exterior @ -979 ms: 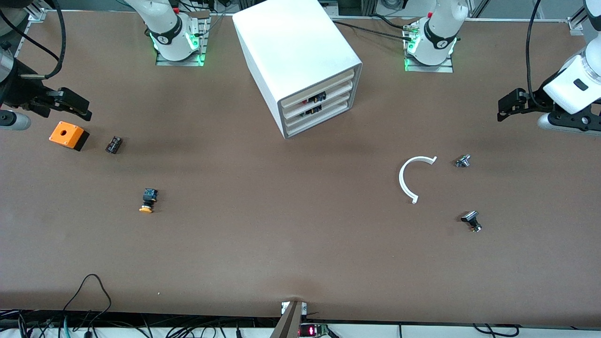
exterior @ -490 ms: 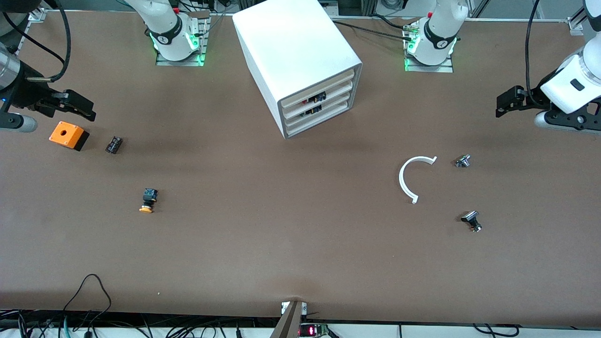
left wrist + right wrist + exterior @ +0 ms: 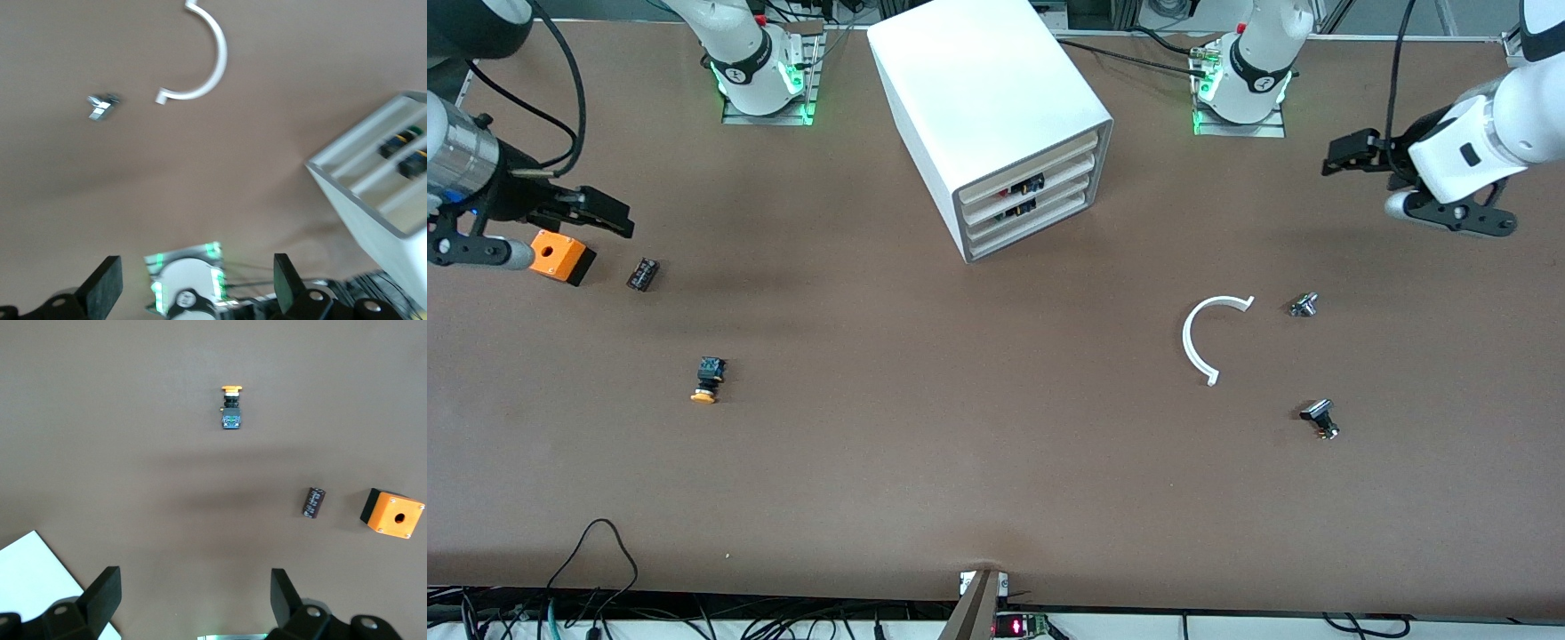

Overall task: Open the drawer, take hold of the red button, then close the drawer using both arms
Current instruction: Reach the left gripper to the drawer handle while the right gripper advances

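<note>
drawer point(image 3: 1024, 187) shut, both pincers spread

Matt brown table point(image 3: 960, 462), smooth white cabinet point(image 3: 978, 80), probably plastic; shiny metal fitting point(image 3: 1303, 305).

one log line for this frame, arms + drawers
phase: approach | drawers: all shut | left gripper: open, empty, above table by own base | right gripper: open, empty, beside orange box

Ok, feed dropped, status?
Left gripper open, right gripper open, both in air. Cabinet drawers shut, untouched. Nothing blocking.
</note>
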Controlling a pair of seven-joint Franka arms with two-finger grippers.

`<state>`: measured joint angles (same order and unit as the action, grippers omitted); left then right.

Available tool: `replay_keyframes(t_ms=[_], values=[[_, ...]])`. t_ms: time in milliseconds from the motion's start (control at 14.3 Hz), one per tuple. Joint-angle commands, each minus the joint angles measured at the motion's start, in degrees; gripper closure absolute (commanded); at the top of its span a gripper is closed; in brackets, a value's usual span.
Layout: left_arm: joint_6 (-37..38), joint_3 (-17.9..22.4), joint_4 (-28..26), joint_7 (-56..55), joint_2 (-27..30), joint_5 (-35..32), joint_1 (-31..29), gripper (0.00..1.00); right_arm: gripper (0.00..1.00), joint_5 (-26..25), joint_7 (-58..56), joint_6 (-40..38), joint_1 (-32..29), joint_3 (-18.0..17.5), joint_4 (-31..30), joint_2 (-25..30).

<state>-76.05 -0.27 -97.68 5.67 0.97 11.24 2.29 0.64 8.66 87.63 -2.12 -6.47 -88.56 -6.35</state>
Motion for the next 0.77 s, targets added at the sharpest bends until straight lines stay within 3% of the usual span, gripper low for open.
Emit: replay_keyframes(t_ms=[0, 140, 280, 490, 700], values=[[2.83, -0.17, 0.21, 0.48, -2.20, 7.45, 0.08, 0.01, 0.01, 1.20, 1.01, 1.75, 0.09, -0.56, 0.23, -2.17], [2.48, -2.35, -0.32, 2.32, -3.51, 9.66, 0.00, 0.04, 0.01, 1.29, 1.71, 3.94, 1.24, -0.56, 0.58, -4.10], [1.00, -2.54, -1.80, 3.63, -6.41, 18.24, 0.00, 0.05, 0.01, 1.20, 6.17, 6.49, 3.08, -0.56, 0.76, -6.12], [-2.86, -4.29, -2.60, 14.86, -12.91, 26.53, 0.00, 0.05, 0.01, 1.29, 11.90, 10.88, 5.62, -0.56, 0.85, -8.93], [-12.15, -5.52, -10.65, 24.87, -14.07, 34.42, 0.08, 0.05, 0.01, 1.20, 18.04, 13.70, 8.09, -0.56, 2.16, -11.92]])
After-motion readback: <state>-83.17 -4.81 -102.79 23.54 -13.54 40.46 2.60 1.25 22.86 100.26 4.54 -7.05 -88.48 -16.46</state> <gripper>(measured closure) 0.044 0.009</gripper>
